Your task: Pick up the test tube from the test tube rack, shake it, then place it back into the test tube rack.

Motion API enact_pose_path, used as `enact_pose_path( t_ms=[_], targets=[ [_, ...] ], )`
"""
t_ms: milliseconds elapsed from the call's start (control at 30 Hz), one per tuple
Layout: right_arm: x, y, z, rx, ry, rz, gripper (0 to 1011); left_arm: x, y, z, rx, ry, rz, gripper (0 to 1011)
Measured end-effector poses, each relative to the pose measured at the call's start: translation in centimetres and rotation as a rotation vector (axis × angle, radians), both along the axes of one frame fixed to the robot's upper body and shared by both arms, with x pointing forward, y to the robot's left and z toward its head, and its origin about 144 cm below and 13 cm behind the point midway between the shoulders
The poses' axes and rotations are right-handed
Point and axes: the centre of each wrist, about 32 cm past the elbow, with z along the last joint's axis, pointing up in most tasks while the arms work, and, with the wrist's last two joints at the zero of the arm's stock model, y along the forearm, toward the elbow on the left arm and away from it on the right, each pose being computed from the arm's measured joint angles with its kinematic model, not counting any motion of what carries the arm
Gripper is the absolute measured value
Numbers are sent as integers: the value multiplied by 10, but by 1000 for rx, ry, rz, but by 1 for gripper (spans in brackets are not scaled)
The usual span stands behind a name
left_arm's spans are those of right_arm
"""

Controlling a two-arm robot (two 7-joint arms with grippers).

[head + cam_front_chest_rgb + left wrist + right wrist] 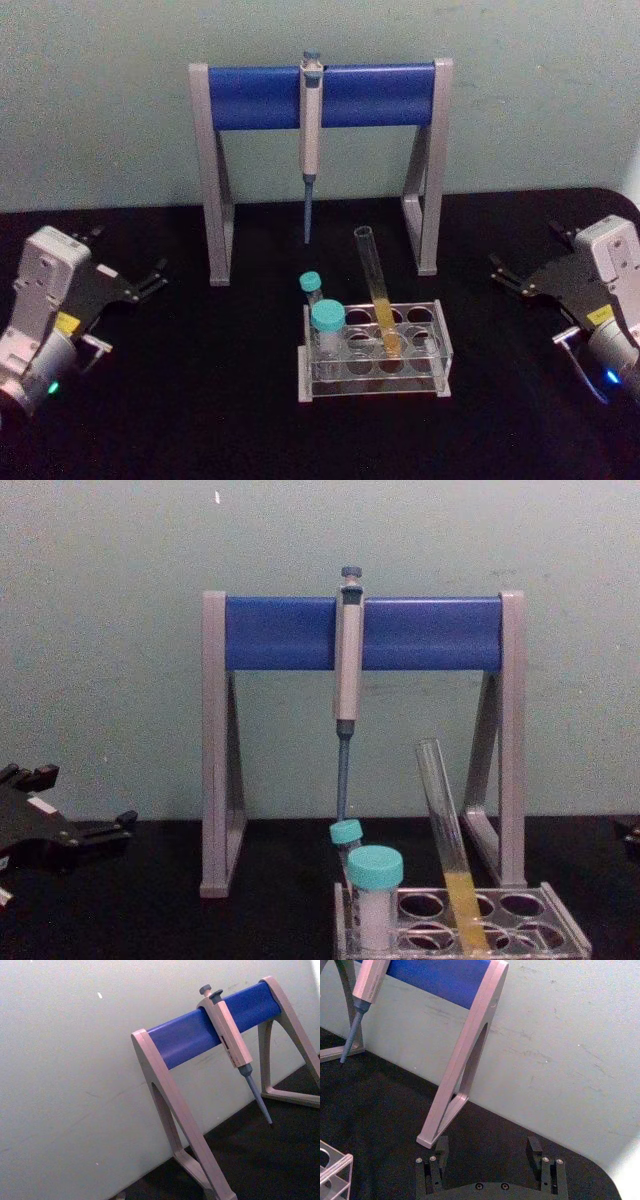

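- Background is a plain pale green wall [100, 100], with a black surface [200, 420] in front of it carrying everything.
- At the back there's a grey pipette stand [260, 97] with a fat blue crossbar. A grey-blue pipette [311, 130] hangs off the middle of the bar, tip pointing down.
- The test tube rack [370, 390] sits front and centre, just in front of the stand. It's clear plastic with rows of round holes in the top.
- The test tube [375, 290] is in the rack, in one of the middle holes, though I can't say which row. It isn't upright: the open top tilts toward the robot's left. It has yellow-orange liquid in the lower part, and nothing is touching it.
- Two teal-capped vials [327, 325] stand at the left end of the rack, a fatter one in front and a thinner one behind it.
- The left gripper [128, 250] is way off on the left side of the surface, well apart from the rack. Its fingers are spread wide and hold nothing.
- The right gripper [522, 243] mirrors it on the right side, also well apart from the rack. The right wrist view shows its two fingers [440, 1146] spread wide with only bare black surface between them.
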Motion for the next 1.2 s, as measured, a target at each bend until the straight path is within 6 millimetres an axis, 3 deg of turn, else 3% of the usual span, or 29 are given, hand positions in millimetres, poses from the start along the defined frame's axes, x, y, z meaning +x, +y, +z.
enact_pose_path(
  t_ms=[267,600,833,1200],
  targets=[
    [0,0,2,3,-3,-4,1000,0,0,0,0,0,0,1001],
    [-9,1,19,26,-45,44,1000,0,0,0,0,0,0,1001],
    [-23,7,37,67,-88,163,1000,0,0,0,0,0,0,1001],
    [-28,19,48,135,-64,352,1000,0,0,0,0,0,0,1001]
  ],
)
